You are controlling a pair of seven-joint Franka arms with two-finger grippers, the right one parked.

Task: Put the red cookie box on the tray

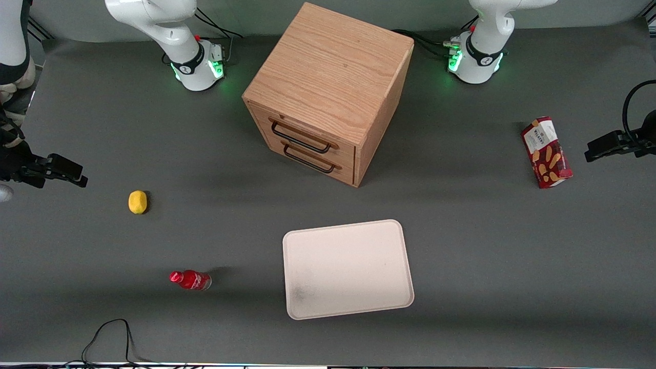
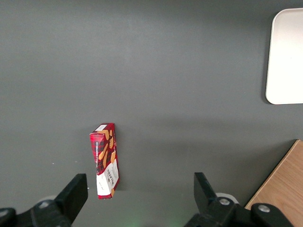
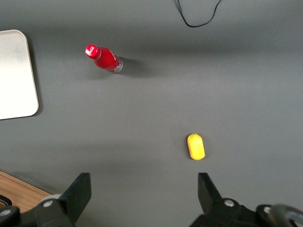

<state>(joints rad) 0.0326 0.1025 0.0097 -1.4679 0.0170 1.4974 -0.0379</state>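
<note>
End effector (image 2: 137,196) hovers open and empty above the table (image 1: 476,246); nothing grasped yet.

Fingers (image 2: 73,194) stand wide apart, holding nothing, near the box (image 1: 546,152) at the working arm's end of the table; the box lies flat on the table, well apart from the tray (image 1: 347,269), which sits nearer the front camera than the cabinet (image 1: 328,92) and carries nothing; the whole task appears to be left: reaching down, closing on the box, lifting, carrying it to the tray and setting it down; a lemon (image 1: 137,201) and a bottle (image 1: 190,280) lie toward the parked arm's end, out of the way.
</note>
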